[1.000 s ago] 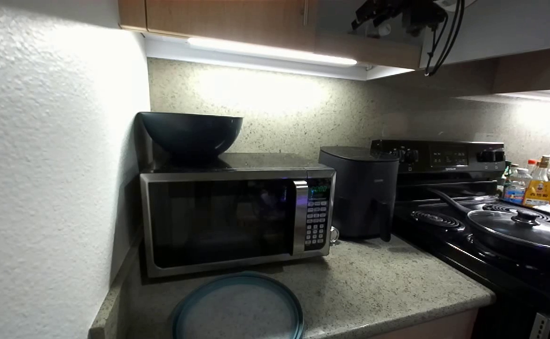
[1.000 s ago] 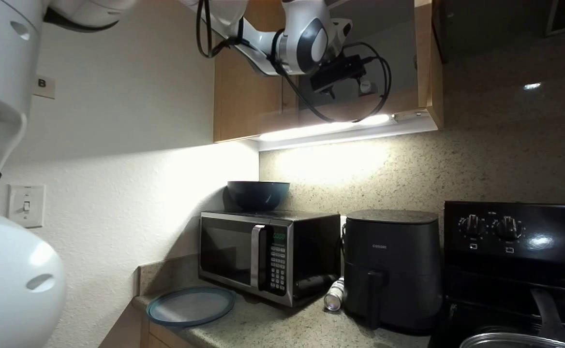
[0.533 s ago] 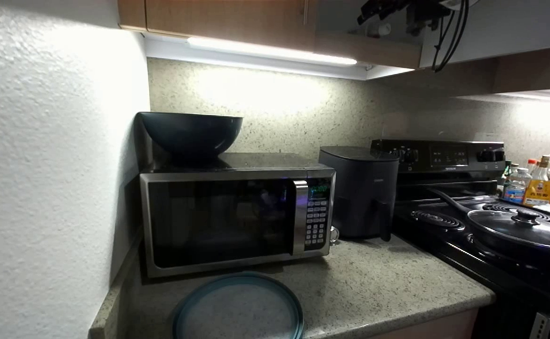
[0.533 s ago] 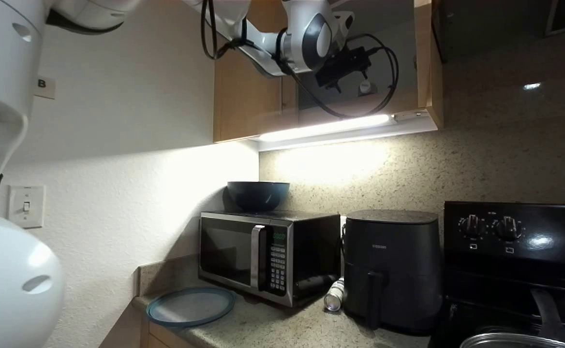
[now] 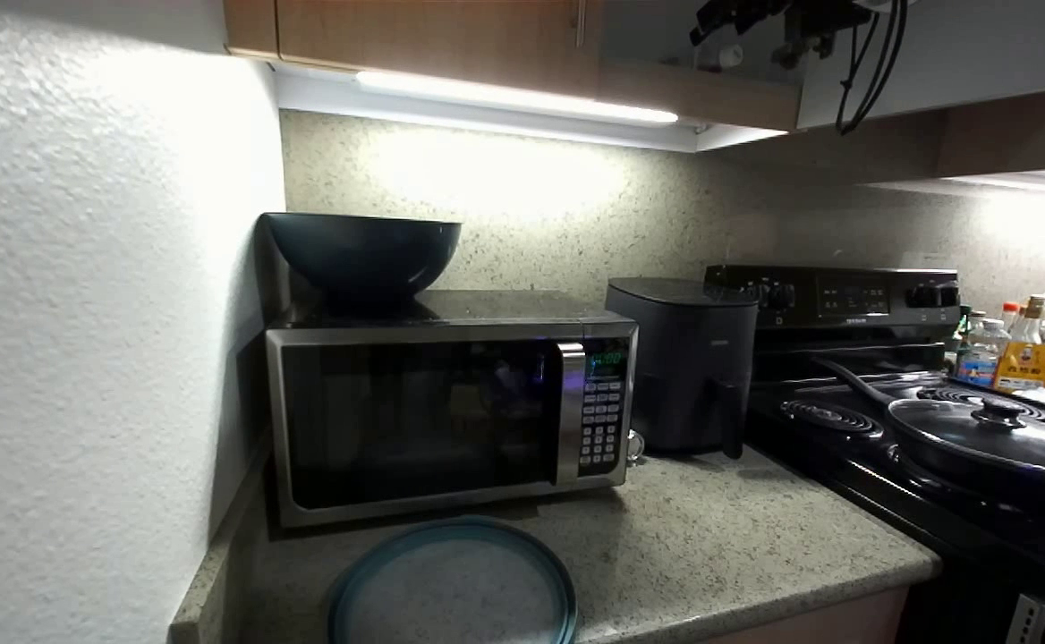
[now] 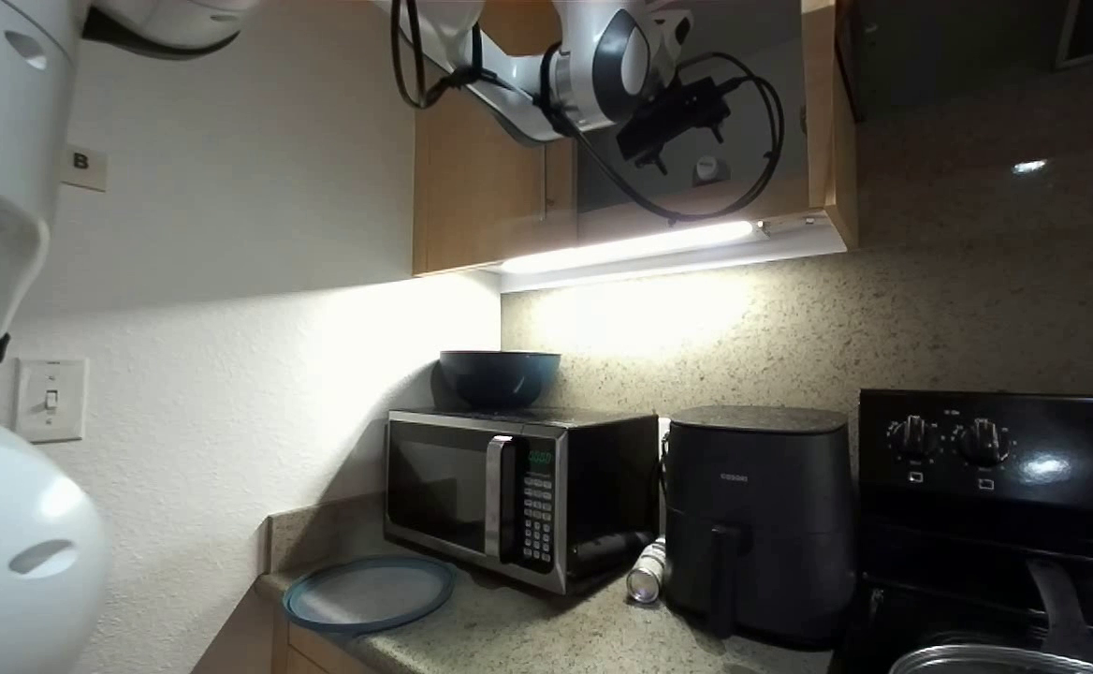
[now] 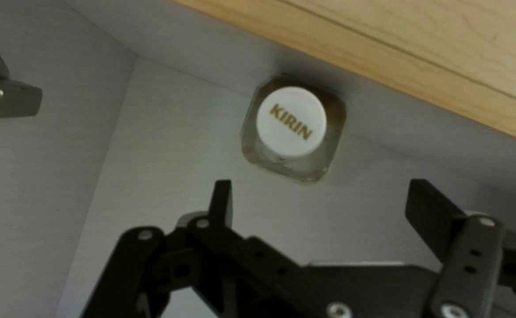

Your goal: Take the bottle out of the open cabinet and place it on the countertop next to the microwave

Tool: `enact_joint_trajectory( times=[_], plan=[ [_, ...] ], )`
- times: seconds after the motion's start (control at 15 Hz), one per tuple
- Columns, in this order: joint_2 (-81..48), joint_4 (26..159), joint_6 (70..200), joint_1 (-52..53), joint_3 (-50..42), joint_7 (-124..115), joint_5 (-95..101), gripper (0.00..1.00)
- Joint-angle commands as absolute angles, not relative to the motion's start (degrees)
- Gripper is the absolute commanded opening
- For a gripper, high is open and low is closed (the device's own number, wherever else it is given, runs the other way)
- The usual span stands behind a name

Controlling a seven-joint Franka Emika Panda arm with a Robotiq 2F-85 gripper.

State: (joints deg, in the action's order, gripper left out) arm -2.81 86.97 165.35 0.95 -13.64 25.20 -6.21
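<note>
Inside the open cabinet (image 6: 843, 187), the bottle (image 7: 291, 121) shows its white KIRIN cap facing the wrist camera, with a brownish, square-cornered body behind. The bottle (image 5: 719, 58) is small in both exterior views. My gripper (image 7: 321, 190) stands open, its fingers spread wide with nothing between them. In the wrist view the bottle lies just beyond the fingertips, apart from them. At the cabinet front hangs the gripper (image 6: 687, 154), beside the cap in an exterior view. The microwave (image 5: 433, 420) sits on the countertop (image 5: 737, 528); much of the bottle's body is hidden.
A dark bowl (image 5: 361, 255) rests on the microwave. Beside it are a black air fryer (image 6: 762, 524) and a silver can (image 6: 647, 571). A teal-rimmed lid (image 5: 451, 586) lies in front. A covered pan (image 5: 997, 438) is on the stove. A hinge (image 7: 15, 95) juts inside the cabinet.
The gripper has moved right and slightly up in both exterior views, so its finger no longer overlaps the cap. The bottle has stayed in the same place.
</note>
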Motion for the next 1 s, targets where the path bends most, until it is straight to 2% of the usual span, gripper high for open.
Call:
enact_joint_trajectory(
  times=[0.0, 0.07, 0.2, 0.27, 0.6, 0.67, 0.73, 0.93],
  plan=[
    [-3.3, 87.4, 165.2, 0.6, -14.8, 23.0, -3.8, 1.0],
    [-3.5, 87.2, 164.8, -2.8, -11.9, 21.7, -2.2, 1.0],
    [-3.6, 87.1, 164.8, -3.9, -11.6, 20.6, -0.9, 1.0],
    [-3.9, 87.2, 165.8, -2.0, -13.8, 21.6, -2.3, 1.0],
    [-6.3, 85.1, 169.7, -2.4, -12.5, 25.4, -7.1, 1.0],
    [-6.6, 84.8, 170.2, -2.4, -12.1, 26.0, -8.1, 0.89],
    [-6.9, 84.5, 170.4, -2.5, -11.6, 26.5, -9.1, 0.74],
    [-7.3, 83.6, 170.9, -2.8, -10.0, 29.0, -13.1, 0.54]
  ],
)
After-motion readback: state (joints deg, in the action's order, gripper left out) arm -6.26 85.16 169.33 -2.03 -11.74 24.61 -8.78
